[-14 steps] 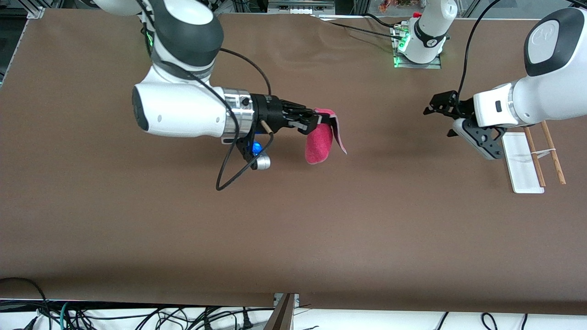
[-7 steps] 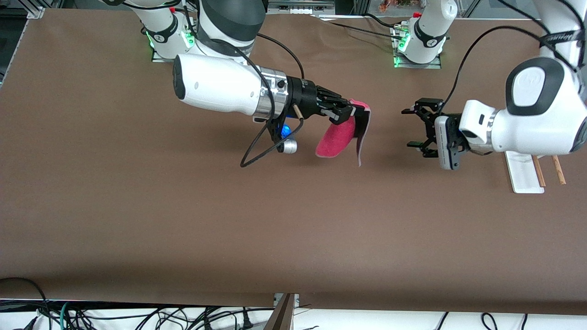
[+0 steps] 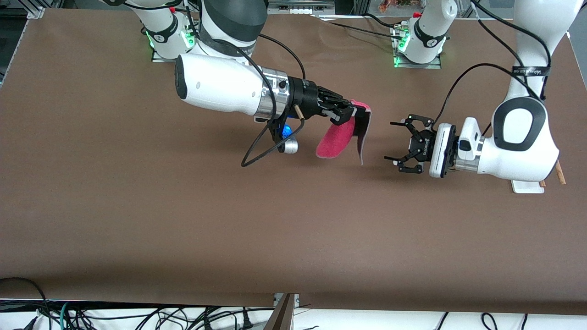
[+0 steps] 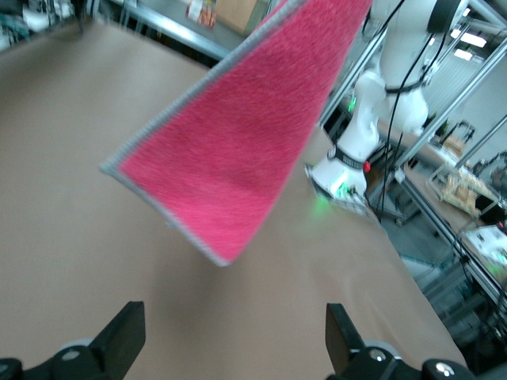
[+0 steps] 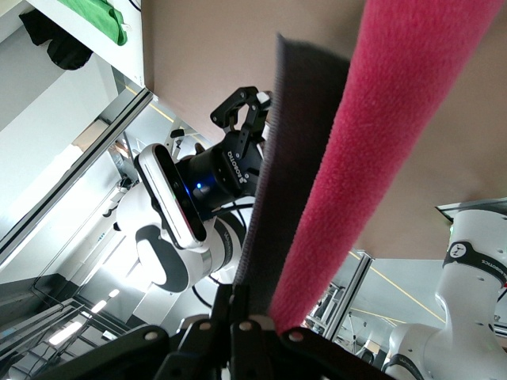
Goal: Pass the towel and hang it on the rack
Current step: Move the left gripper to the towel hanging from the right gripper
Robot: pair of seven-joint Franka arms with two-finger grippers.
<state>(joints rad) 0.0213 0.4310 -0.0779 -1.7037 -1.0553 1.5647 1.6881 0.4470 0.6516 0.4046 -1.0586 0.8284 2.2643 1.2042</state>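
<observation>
Overhead, the brown worktop [image 3: 183, 220] fills the front view, with both arm bases along its top edge. The right arm reaches out level over its middle, its right hand [image 3: 347, 113] clamped shut on the upper edge of the towel [image 3: 337, 140], which hangs free in the air, pink-red face toward the front camera and a dark grey flap beside it. The left hand [image 3: 400, 146] hovers just beside the towel without touching it, pointed at it with fingers [image 4: 119, 340] spread wide and nothing between them. The rack [image 3: 527, 186] stands at the left arm's end of the worktop, mostly hidden by that arm.
</observation>
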